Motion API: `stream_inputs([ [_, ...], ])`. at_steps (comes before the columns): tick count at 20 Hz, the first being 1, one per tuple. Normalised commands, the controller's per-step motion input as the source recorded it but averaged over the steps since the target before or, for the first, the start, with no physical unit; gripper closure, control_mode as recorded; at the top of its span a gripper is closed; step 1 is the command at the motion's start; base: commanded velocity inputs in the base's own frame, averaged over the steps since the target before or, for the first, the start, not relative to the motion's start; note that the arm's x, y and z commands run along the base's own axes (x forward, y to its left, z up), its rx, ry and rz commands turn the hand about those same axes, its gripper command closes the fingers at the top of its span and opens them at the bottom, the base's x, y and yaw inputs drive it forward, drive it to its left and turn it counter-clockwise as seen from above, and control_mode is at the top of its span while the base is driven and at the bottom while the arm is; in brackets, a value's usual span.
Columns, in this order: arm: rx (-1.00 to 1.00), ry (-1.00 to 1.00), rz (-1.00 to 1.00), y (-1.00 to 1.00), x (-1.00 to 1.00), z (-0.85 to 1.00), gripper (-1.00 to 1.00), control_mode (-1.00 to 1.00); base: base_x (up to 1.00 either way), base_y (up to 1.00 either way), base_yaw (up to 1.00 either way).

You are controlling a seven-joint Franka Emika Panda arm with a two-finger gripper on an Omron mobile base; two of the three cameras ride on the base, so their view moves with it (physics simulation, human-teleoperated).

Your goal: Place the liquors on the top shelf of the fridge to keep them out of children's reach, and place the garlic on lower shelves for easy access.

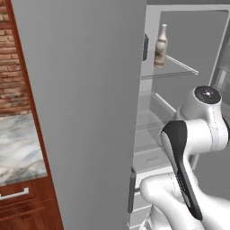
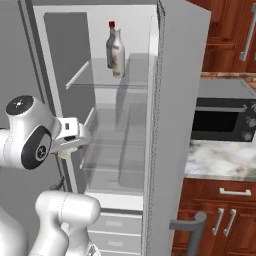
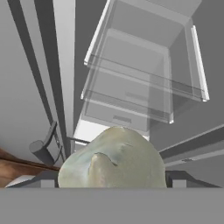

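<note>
So the hand (image 2: pixel 75 142) is clamped on the garlic (image 3: pixel 111 159), which sits huge and lumpy right between the fingertips in the hand view. It's parked at the open fridge (image 2: pixel 180 60), just at the front edge of one of the lower shelves (image 2: pixel 112 142), the garlic not set down. Up above the hand, both liquor bottles (image 2: pixel 116 52) stand upright on the top shelf (image 2: pixel 107 82), the cream one in front of the dark red-capped one.
</note>
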Motion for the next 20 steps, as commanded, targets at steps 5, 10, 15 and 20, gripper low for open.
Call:
stream_inputs([
  [5,0.0,0.0,0.0,0.0,0.0,0.0,1.0,1.0,0.21,-0.3,0.13],
  [10,0.0,0.0,0.0,0.0,0.0,0.0,1.0,1.0,0.13,-0.31,0.12],
  [15,0.0,0.0,0.0,0.0,0.0,0.0,1.0,1.0,0.05,-0.34,0.11],
  [20,0.0,0.0,0.0,0.0,0.0,0.0,1.0,1.0,0.03,-0.27,0.1],
])
